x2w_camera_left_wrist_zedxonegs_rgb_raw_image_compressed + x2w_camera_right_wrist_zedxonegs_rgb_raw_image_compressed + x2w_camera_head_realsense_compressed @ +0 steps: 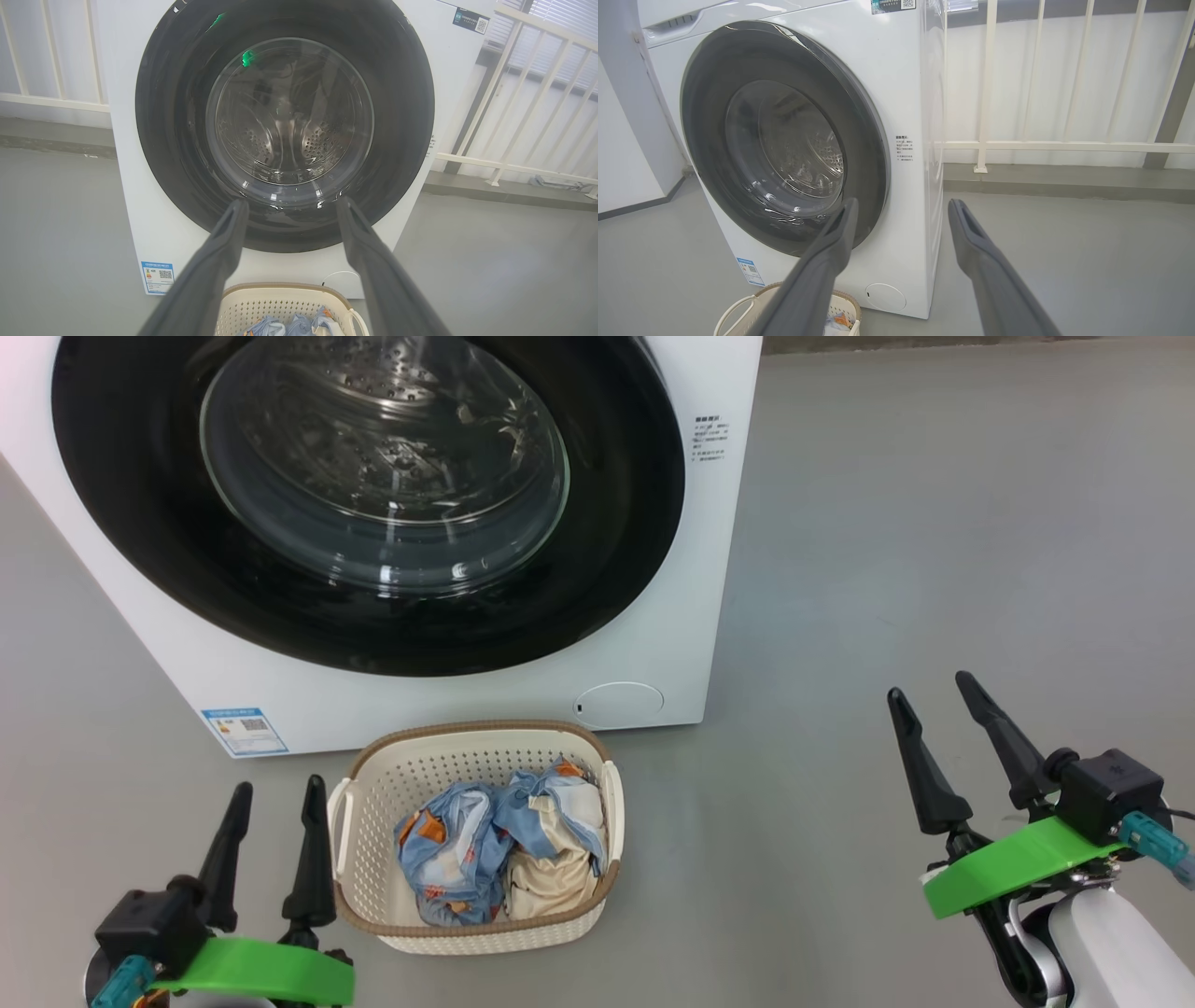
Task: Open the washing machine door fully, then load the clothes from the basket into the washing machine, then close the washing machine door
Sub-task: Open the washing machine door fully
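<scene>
We face the washing machine (719,523), its washing machine door (131,513) shut flush against the front (the steel drum (392,420) shows through the glass). The basket (485,728) sits on the floor (934,523) just in front of the machine, with the clothes (495,849) bundled inside it. Our left gripper (280,784) hangs just left of the basket and our right gripper (929,684) well off to its right. Both have their fingers spread open, holding nothing.

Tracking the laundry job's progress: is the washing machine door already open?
No, the washing machine door sits shut, flush against the front of the washing machine, with the clothes lying in the basket.
</scene>
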Robot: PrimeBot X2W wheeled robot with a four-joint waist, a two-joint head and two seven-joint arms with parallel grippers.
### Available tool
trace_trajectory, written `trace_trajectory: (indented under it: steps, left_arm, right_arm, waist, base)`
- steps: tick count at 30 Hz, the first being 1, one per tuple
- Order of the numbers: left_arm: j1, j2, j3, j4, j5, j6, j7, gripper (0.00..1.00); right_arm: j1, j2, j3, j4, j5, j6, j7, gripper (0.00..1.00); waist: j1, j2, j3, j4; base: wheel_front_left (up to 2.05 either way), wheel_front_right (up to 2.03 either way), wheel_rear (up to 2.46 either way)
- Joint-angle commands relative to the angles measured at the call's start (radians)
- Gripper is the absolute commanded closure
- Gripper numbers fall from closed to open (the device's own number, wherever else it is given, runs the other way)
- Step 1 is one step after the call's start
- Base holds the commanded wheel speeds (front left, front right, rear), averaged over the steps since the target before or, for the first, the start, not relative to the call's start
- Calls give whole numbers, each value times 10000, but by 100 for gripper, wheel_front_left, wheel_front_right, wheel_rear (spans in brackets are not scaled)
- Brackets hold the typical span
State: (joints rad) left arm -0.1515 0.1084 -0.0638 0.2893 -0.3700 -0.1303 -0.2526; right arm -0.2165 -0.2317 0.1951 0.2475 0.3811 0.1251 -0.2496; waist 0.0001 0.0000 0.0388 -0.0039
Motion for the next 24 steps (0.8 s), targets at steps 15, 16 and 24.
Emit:
trace_trajectory:
  steps: [15, 16, 24]
  left_arm:
    - [-665, 327, 169, -362, -25, -4, -92, 0]
    - [-687, 312, 169, -387, -54, -4, -92, 0]
    - [-896, 261, 115, -691, -222, -4, -92, 0]
  right_arm:
    - [-1410, -594, -119, 336, 586, 56, -122, 0]
    - [-1481, -628, -173, 339, 656, 56, -122, 0]
    - [-2210, -1044, -559, 490, 1099, 56, -122, 4]
  waist:
    - [0, 0, 657, 371]
    - [0, 0, 710, 420]
    - [0, 0, 1275, 818]
  base:
    - [0, 0, 0]
    - [0, 0, 0]
    - [0, 0, 0]
